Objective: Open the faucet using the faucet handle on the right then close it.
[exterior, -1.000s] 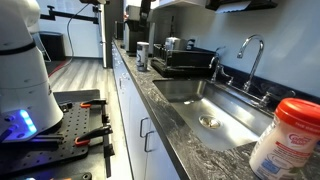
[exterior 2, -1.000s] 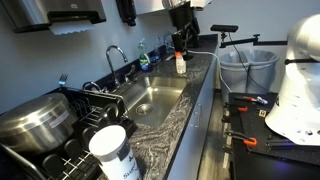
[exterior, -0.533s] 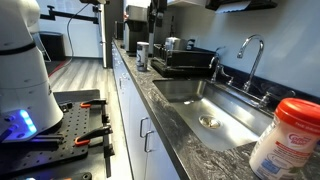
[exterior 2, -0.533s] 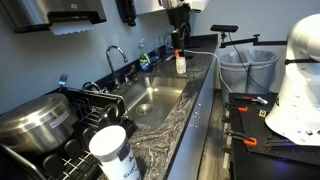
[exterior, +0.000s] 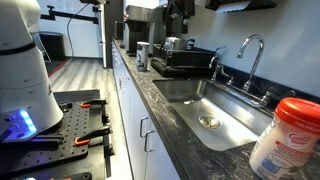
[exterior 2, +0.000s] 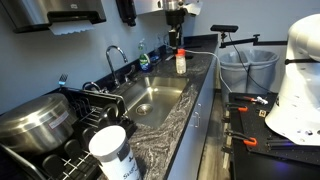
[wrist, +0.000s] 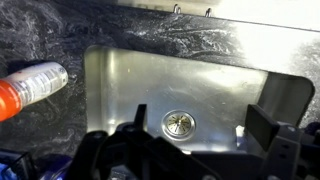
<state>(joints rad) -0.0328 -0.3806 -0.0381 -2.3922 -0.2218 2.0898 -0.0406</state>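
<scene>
The faucet (exterior: 252,52) is a tall chrome gooseneck behind the steel sink (exterior: 232,108); it also shows in an exterior view (exterior 2: 117,54). Two small chrome handles sit at its base; the faucet handle (exterior: 265,97) is the one nearer the camera. My gripper (exterior: 180,18) hangs high above the sink, well away from the faucet, and shows at the top of an exterior view (exterior 2: 174,12). In the wrist view my gripper (wrist: 200,125) is open and empty, looking down at the sink drain (wrist: 178,123).
A shorter chrome tap (exterior: 213,65) stands beside a dish rack (exterior: 185,60). A bottle with an orange cap (exterior 2: 181,62) stands on the dark stone counter (exterior 2: 185,105); it also shows in the wrist view (wrist: 30,85). A white canister (exterior: 287,135) sits near the camera.
My gripper has moved along the counter toward the sink; the bottle now stands uncovered off to one side. Nothing else has moved.
</scene>
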